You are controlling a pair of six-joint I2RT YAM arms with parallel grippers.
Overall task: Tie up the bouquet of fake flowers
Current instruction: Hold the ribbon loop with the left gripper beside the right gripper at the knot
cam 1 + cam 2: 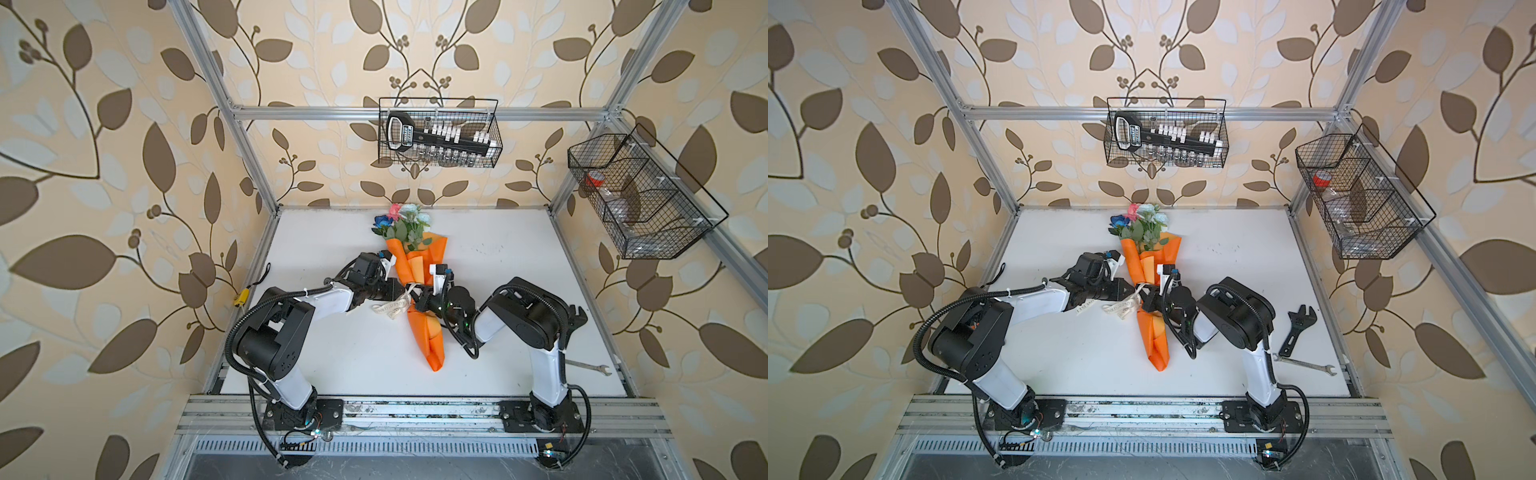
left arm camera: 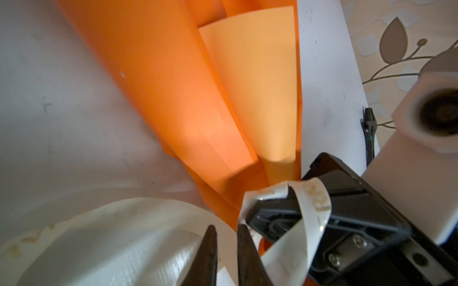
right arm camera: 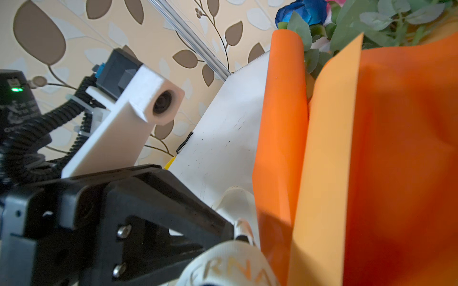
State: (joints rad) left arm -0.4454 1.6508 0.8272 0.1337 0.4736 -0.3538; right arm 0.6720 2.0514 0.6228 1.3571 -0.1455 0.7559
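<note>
**Item: bouquet of fake flowers [image 1: 415,266], one, part-tied**

Location: middle of the white desk [image 1: 332,353]. It lies flat, with the blooms [image 1: 401,218] close to the far edge and the pointed foot aimed at the near edge.

Make-up: pink, pale and dark blue blooms with green leaves, in a cone of orange wrapping paper [image 2: 173,86]. The paper pinches to a waist about halfway down.

Attached: cream ribbon [image 1: 388,309] with lettering, at the waist. Its loose tails lie on the desk on the left side of the bouquet.

Left gripper [image 2: 226,230]: at the waist from the left. The jaws are drawn to a narrow slit with ribbon showing between them, so I read this as a pinch on a strand.

Right gripper [image 1: 419,300]: at the waist from the right, jaws closed. A loop of ribbon drapes over its tip. I cannot tell whether it pinches a strand.

Handling, my judgement:
- The bouquet is light and will slide on the desk if I pull the ribbon from one side only.
- The paper is smooth and springy and creases for good if squeezed.
- The stems are thin and bendy, and the blooms are soft.
- The ribbon is limp and slick.

Where I would take hold: the waist only, where the paper gathers round the stems. For the ribbon, I would grip close to the knot, never at the blooms or the open paper flaps.
</note>
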